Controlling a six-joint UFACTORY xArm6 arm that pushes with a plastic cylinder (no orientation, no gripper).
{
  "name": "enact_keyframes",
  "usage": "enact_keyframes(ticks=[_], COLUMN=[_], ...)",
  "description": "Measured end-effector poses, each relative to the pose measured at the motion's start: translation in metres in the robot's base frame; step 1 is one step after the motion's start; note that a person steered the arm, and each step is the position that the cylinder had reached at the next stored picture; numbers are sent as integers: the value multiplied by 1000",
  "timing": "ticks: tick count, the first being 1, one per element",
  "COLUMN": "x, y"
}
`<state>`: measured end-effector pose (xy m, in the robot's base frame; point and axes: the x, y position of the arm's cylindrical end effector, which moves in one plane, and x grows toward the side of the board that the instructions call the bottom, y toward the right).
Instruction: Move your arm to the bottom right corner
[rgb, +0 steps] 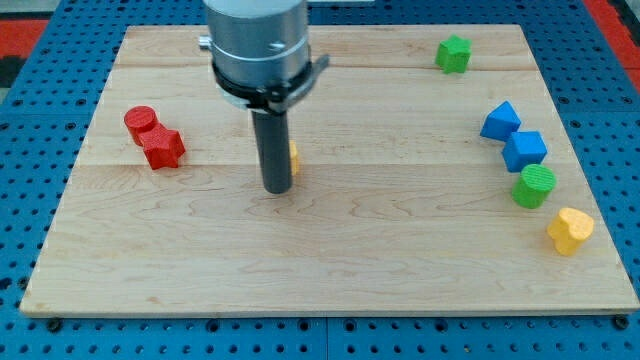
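Observation:
My tip (276, 188) rests on the wooden board (330, 270) a little left of its middle. A yellow block (294, 158) is mostly hidden behind the rod, just to the tip's upper right. The board's bottom right corner (615, 300) lies far to the tip's right and below it. Nearest that corner is a yellow heart-shaped block (570, 230).
A red cylinder (140, 121) and a red star-like block (162, 148) sit at the view's left. A green star block (453, 54) is at the top right. A blue triangle (501, 121), a blue block (525, 150) and a green cylinder (534, 186) line the right side.

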<state>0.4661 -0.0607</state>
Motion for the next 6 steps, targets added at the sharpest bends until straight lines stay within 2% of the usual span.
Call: enact_keyframes(ticks=[2,3,4,6], x=[-50,-7,74,100], y=[-44,-18,42,234])
